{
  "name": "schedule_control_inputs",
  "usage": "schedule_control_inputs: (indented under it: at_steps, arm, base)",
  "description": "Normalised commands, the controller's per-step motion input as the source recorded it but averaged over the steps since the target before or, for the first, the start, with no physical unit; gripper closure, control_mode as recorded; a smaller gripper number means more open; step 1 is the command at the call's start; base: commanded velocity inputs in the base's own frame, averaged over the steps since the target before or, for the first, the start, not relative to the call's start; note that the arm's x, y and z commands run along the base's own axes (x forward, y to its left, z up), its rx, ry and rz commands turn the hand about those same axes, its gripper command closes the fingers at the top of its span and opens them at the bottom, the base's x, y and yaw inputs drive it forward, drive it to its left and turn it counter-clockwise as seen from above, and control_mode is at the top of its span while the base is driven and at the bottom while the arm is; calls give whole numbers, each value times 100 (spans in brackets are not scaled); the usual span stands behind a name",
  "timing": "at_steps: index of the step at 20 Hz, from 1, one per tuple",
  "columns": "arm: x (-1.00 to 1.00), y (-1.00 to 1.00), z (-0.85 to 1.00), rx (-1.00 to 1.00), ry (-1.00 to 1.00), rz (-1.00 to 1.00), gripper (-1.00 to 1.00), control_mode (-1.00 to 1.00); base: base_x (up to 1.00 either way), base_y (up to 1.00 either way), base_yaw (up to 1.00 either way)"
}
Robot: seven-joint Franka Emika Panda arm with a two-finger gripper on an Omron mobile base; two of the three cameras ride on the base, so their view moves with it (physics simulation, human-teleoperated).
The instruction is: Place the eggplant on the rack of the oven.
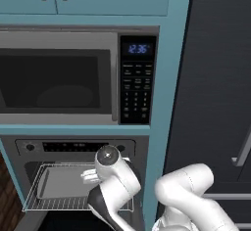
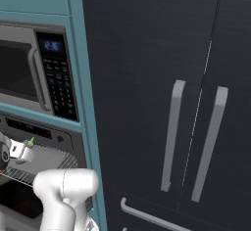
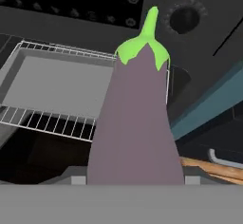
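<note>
The white arm rises from the base and bends forward and down toward the oven (image 1: pixel 78 149), its wrist held just in front of the open cavity at the right end of the pulled-out rack (image 1: pixel 54 203). In the hand view the eggplant (image 3: pixel 135 123) stands up from the bottom edge between the fingertips, its purple-grey body pointing away from the camera and its green cap and stem at the far end; the gripper (image 3: pixel 135 178) is closed on it, and the fingertips themselves show on either side of the vegetable. In the right base view the green stem tip (image 2: pixel 31 141) pokes out beyond the white hand, above the rack's right part. The eggplant is held in the air, over the right front corner of the rack and not yet resting on the wires. The rack, a silver wire grid with a raised rim, sticks out of the oven and carries a flat grey baking tray (image 1: pixel 61 181), which lies toward its back and left. Beyond it are the oven's black control strip and a round knob (image 3: pixel 185 19), and above the oven sits a microwave (image 1: pixel 59 78) with a blue clock.
</note>
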Motion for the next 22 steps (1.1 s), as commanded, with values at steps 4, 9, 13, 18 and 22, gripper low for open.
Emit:
schedule_control_inputs:
  at_steps: [4,9,13,18,22]
  arm:
    - [47,100,-42,-2,-5,0,100,-100]
    - [44,100,-35,0,0,0,100,-100]
    - [40,99,-29,0,4,-1,100,-100]
    - [34,67,-40,-7,10,-5,100,-100]
    - [37,9,-43,-7,14,-6,100,-100]
  base:
    - [0,0,0]
    - [0,0,0]
    - [0,0,0]
    - [0,0,0]
    - [0,0,0]
